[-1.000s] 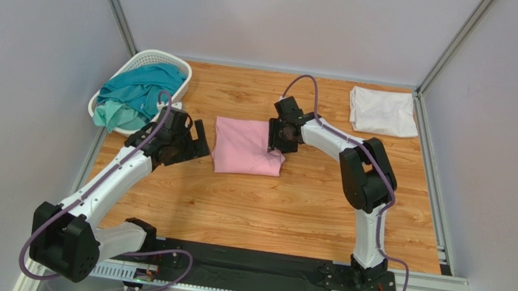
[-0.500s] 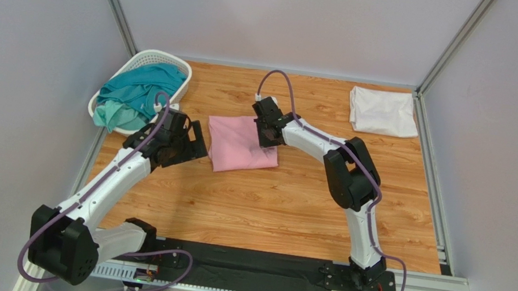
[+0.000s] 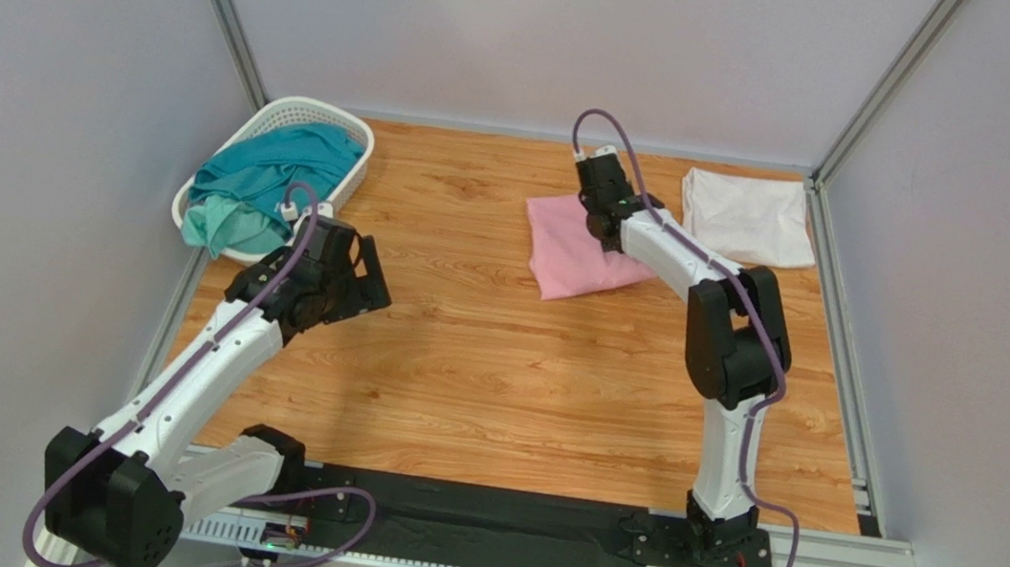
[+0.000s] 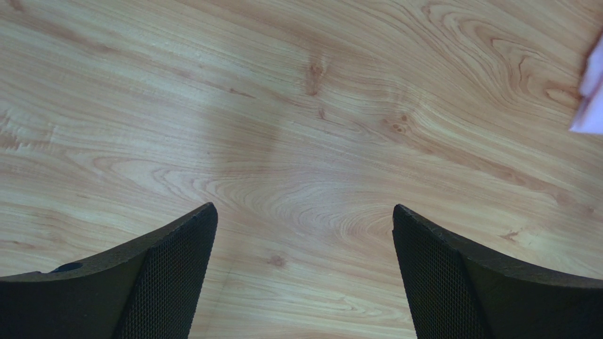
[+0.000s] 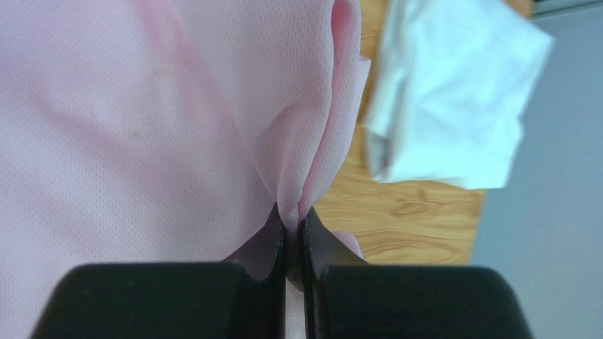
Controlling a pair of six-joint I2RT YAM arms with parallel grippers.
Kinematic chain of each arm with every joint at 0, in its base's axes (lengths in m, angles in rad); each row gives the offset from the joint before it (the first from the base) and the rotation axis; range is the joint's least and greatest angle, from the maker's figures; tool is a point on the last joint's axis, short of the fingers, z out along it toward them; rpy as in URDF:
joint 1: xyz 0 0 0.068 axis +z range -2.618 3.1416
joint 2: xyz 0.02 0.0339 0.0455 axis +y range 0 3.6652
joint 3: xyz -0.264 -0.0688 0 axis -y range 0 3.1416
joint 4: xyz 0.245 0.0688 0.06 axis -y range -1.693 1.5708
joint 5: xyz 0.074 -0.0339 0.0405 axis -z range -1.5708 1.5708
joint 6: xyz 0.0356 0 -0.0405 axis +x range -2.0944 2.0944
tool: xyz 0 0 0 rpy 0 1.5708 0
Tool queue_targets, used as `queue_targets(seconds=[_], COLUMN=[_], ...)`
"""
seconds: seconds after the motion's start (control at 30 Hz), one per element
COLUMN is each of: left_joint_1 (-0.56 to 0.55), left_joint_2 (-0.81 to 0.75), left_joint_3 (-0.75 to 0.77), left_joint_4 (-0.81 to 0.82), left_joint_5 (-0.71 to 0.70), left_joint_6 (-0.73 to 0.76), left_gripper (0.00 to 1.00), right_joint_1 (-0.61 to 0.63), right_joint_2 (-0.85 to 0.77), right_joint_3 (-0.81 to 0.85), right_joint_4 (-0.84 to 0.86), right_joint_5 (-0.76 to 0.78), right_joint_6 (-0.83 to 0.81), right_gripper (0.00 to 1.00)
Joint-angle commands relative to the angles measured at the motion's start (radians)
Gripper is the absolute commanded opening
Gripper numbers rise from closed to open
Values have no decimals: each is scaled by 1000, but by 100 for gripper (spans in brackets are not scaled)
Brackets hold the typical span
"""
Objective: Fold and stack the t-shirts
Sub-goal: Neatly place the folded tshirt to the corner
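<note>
Lab test cell: grey panels [image 3: 56,99], alu rails [image 3: 853,561].

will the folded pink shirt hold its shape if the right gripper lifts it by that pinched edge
Probably not: the pink t-shirt looks thin and floppy, bunching into a pleat where the right gripper pinches it. Lifted by one edge, its folds would likely sag open.

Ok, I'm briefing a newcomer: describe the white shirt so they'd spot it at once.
On the wooden table, find the far right corner. The white t-shirt lies folded there. Unlike the pink t-shirt beside it, pinched by the right hand, it lies free.
</note>
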Motion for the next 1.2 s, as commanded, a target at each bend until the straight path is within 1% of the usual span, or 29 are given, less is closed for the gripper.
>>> queue_targets(seconds=[0.0, 0.07, 0.1, 0.2, 0.4, 0.6, 0.87, 1.1, 1.17], left_joint_1=[5, 5, 5, 5, 7, 7, 7, 5, 7], left_joint_2=[1, 16, 22, 47, 86, 117, 137, 149, 156], left_joint_3=[0, 6, 12, 27, 56, 78, 99, 109, 110], left_joint_4=[-16, -17, -19, -22, -29, -37, -42, -42, -40], left_joint_5=[-38, -45, -46, -57, -75, -88, -89, -92, -91], left_joint_6=[-8, -6, -5, -5, -6, -5, -5, -5, -6], left_gripper=[100, 100, 100, 100, 100, 100, 100, 100, 100], right_joint_1=[-68, -108, -117, -168, -241, -281, -309, -350, -366], right_joint_2=[-46, -39, -36, -17, 24, 47, 26, 26, 29], right_joint_3=[17, 33, 40, 83, 171, 267, 347, 425, 423], right_joint_4=[99, 127, 159, 198, 241, 241, 215, 98, 66], right_joint_5=[142, 160, 188, 197, 222, 257, 266, 176, 145], right_joint_6=[-195, -270, -295, -359, -436, -483, -425, -320, -298], right_gripper=[0, 0, 0, 0, 0, 0, 0, 0, 0])
